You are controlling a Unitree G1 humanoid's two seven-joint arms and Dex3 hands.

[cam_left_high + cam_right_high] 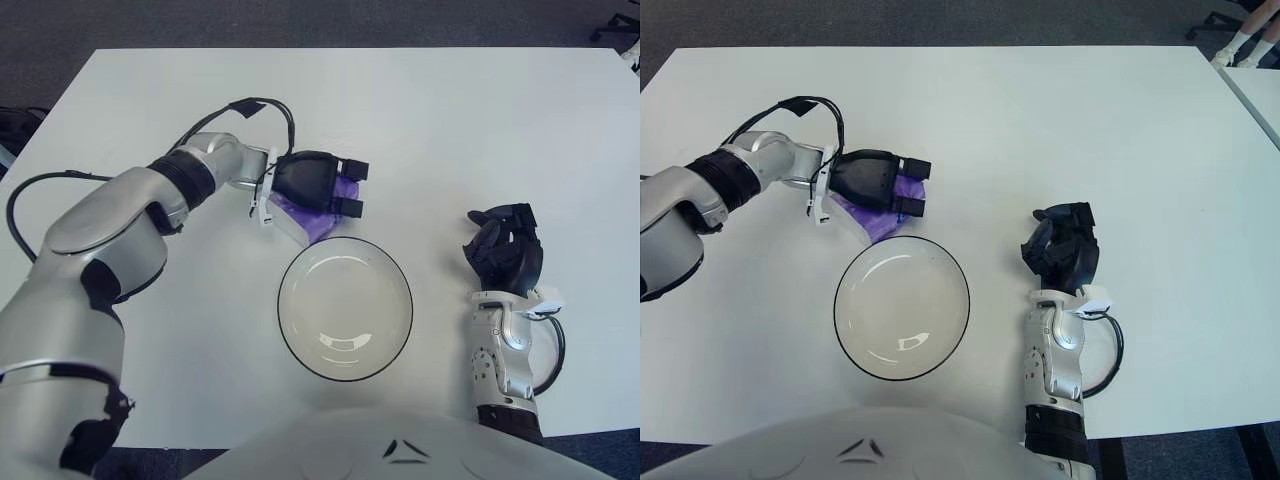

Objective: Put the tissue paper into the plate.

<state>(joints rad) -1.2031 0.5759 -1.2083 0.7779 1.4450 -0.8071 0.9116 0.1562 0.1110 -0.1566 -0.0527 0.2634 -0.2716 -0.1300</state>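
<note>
Left hand has its fingers clamped over the purple tissue paper pack, just behind the plate rim on the white table. Right hand sits right of the plate, fingers curled, holding nothing.

You'll see a matt white tabletop, smooth. Plate: glossy white, ceramic-looking, thin dark rim, catching light near its front edge. Tissue pack: shiny purple plastic wrap. Left hand: smooth black plastic shell. Right hand: matt black; forearms satin silver metal.
</note>
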